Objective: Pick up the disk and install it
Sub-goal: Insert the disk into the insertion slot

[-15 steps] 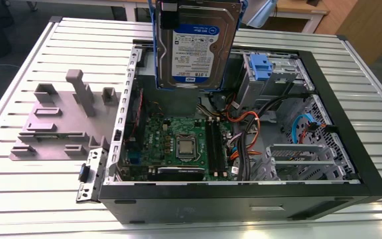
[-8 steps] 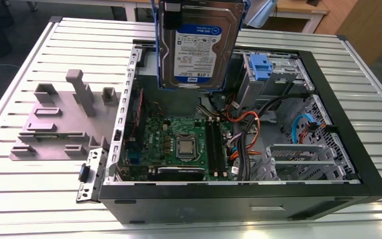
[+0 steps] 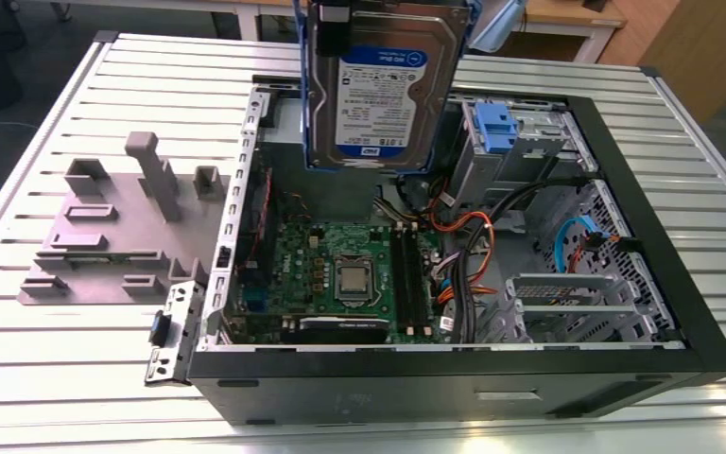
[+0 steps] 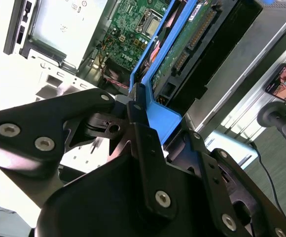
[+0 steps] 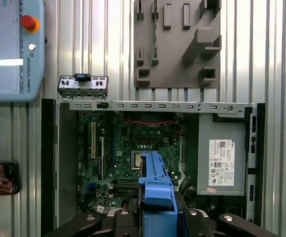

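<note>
While the gripper (image 4: 143,111) is clamped shut on the disk (image 3: 382,85) by its blue caddy, the drive hangs upright over the open PC case (image 3: 464,383), with motherboard (image 3: 337,274) and cables (image 3: 461,235) inside.

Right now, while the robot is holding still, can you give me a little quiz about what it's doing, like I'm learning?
1. Pick one: what is the gripper shut on?
A) the disk, by its blue frame
B) a screwdriver
C) nothing at all

2. True or false: in the exterior view, the disk hangs upright with its label showing.

3. Fill the gap: the disk hangs above the open computer ____.

Key
1. A
2. True
3. case: the disk is over the open computer case, not yet set inside it.
</note>
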Tool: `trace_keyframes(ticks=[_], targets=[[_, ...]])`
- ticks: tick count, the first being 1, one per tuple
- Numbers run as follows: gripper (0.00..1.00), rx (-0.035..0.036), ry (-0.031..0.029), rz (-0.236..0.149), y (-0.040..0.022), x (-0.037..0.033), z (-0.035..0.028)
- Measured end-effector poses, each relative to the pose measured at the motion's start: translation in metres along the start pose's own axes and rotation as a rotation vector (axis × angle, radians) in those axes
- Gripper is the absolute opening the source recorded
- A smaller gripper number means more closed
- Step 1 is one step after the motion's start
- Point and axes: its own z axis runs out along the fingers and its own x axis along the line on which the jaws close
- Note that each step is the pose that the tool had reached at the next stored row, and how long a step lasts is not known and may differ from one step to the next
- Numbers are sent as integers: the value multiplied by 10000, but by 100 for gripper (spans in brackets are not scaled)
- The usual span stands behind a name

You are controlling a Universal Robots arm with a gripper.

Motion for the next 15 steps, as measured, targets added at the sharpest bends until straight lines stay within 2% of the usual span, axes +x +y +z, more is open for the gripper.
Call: trace_keyframes(ticks=[6,7,8,15], targets=[[36,0,-1,2,-19,0,1],[36,0,0,1,-64,0,2],[36,0,0,1,-84,-1,3],[36,0,0,0,-90,-1,3]])
